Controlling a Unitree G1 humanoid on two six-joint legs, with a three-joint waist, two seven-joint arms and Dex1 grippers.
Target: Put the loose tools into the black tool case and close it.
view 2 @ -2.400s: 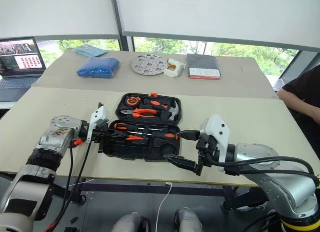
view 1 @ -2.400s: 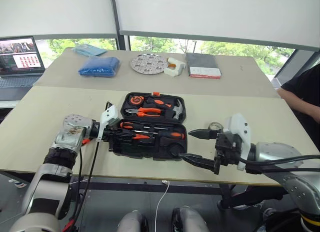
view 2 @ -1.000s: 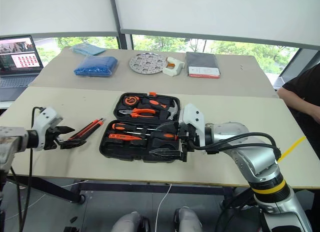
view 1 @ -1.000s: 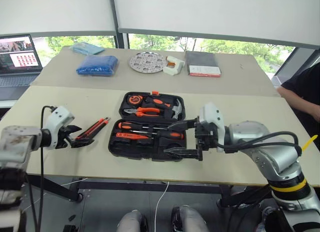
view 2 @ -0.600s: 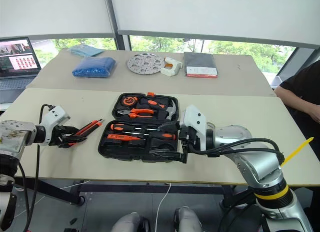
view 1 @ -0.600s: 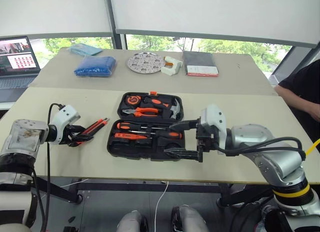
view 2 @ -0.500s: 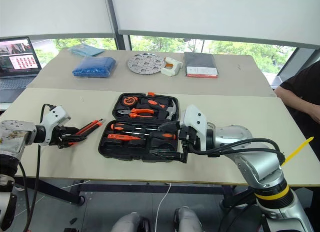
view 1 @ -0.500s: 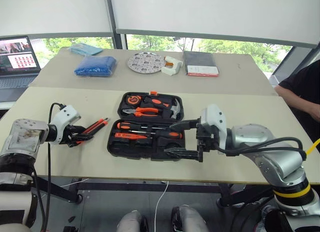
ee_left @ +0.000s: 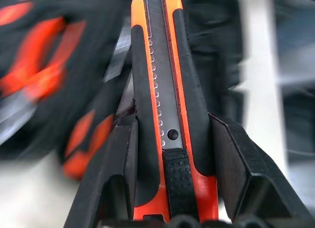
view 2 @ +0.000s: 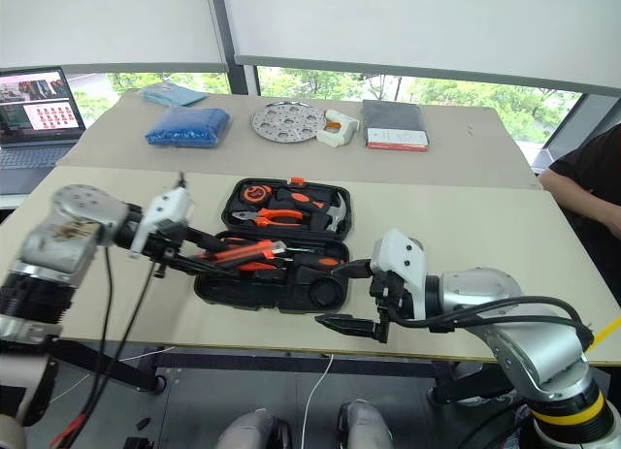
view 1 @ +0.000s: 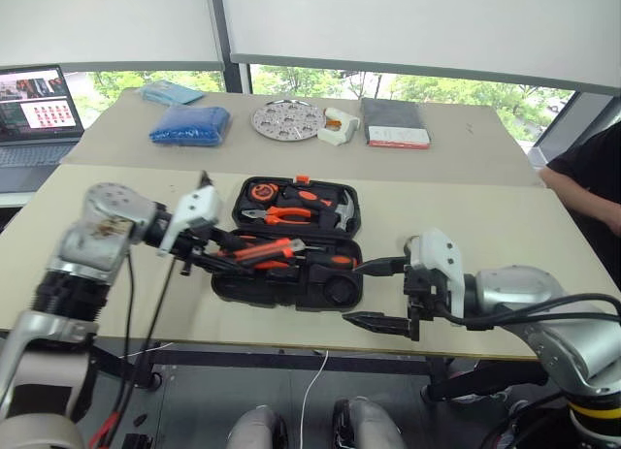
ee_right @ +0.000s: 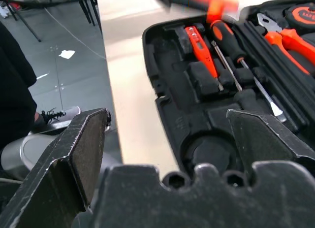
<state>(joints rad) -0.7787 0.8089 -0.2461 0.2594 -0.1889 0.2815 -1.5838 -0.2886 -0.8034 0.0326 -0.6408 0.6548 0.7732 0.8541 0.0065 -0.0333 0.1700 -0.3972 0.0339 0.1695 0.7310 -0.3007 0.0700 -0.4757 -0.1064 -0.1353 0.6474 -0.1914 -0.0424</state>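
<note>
Between the fingers of the left gripper point(ee_left: 170, 139) sits the orange-and-black utility knife point(view 1: 269, 250), clamped by its handle end and held over the near half of the open black tool case point(view 1: 288, 240), which I take as lining it up for an empty slot among the screwdrivers point(ee_right: 231, 46) already bedded there. Off the case's near right corner, the right gripper point(view 1: 380, 294) waits with its fingers spread wide and empty, probably keeping clear until the lid needs folding. No brand or lettering is legible on the knife or case.
</note>
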